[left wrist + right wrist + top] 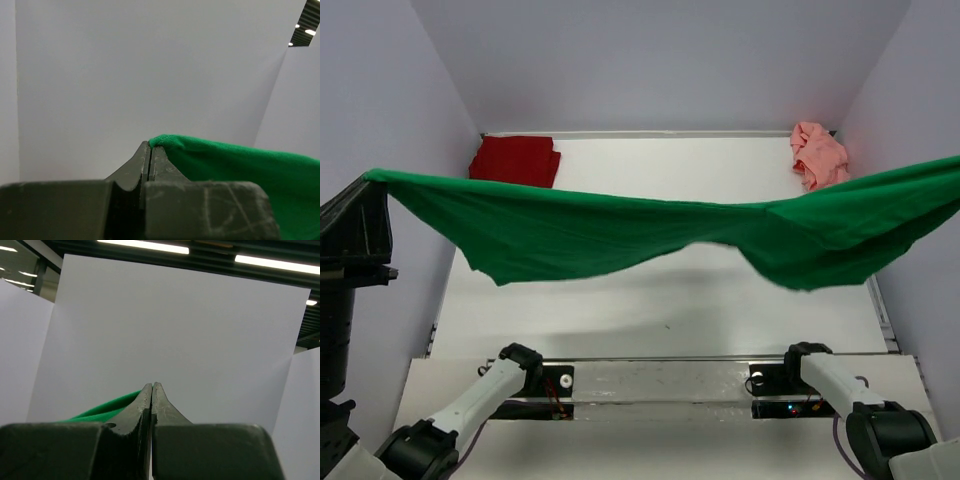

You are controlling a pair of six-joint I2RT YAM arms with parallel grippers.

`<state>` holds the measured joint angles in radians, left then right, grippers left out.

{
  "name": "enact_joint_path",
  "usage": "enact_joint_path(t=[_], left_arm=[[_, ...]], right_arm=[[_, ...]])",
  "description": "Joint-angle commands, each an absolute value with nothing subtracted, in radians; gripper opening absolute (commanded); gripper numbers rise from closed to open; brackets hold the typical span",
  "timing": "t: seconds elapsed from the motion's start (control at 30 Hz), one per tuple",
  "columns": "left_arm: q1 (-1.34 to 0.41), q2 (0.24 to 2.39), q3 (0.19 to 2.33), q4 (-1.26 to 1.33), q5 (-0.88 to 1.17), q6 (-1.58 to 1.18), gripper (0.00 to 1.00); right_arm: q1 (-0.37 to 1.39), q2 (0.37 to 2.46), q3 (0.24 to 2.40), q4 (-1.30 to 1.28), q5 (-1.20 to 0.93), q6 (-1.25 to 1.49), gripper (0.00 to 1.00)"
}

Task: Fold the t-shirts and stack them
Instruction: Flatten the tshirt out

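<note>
shirts total: 3, one of each colour.
green: 1 bright green cloth t-shirt [650, 235], in the air, stretched across the full width above the flat white table [660, 315]. It sags in the middle and the loose lower edge hangs in folds. Its shadow falls on the tabletop below.
red: 1 dark red cloth t-shirt [515, 160], lying fairly flat at the far-left corner of the table, well apart from the green one.
pink: 1 salmon pink cloth t-shirt [818, 155], crumpled in a heap at the far-right corner.
grippers: 2, both black, both raised.
left gripper [150, 145]: fingers pressed together, clamped on the left corner of the green shirt. The cloth bunches right at the tips and drops away to the right.
right gripper [152, 386]: fingers pressed together, gripping the other end. A green fold comes out beside one finger. It is out of frame in the top view, where the shirt runs off the right edge.
arms: 2 white-and-black arms [485, 395], bases at the near table edge.
surroundings: plain pale walls [660, 60] on three sides.
</note>
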<state>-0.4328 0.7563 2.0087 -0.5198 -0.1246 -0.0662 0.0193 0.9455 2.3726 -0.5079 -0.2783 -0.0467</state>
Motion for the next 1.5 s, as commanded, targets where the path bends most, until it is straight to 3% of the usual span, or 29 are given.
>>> enact_joint_path(t=[0.0,0.27,0.5,0.83,1.07,1.23,1.47], left_arm=[[-0.396,0.755,1.973,-0.545,-0.075,-0.083,0.01],[-0.396,0.837,1.818,-0.497,-0.219,-0.104,0.02],[-0.391,1.051,1.607,-0.363,-0.388,-0.161,0.01],[-0.328,1.451,1.556,-0.230,-0.321,-0.247,0.01],[-0.288,1.748,1.641,-0.160,-0.282,-0.207,0.00],[-0.276,1.992,1.833,-0.211,-0.245,-0.186,0.00],[-0.272,2.129,1.917,-0.204,-0.219,-0.204,0.00]], right_arm=[[0.020,0.943,2.344,-0.502,-0.291,-0.008,0.00],[0.020,1.055,2.330,-0.520,-0.192,-0.049,0.00],[0.020,1.262,2.179,-0.454,-0.111,-0.107,0.00],[0.008,1.626,1.944,-0.353,-0.083,-0.123,0.00],[0.008,1.769,1.841,-0.302,-0.103,-0.129,0.00],[-0.001,1.836,1.856,-0.304,-0.123,-0.143,0.00],[-0.002,1.930,1.891,-0.311,-0.166,-0.140,0.00]])
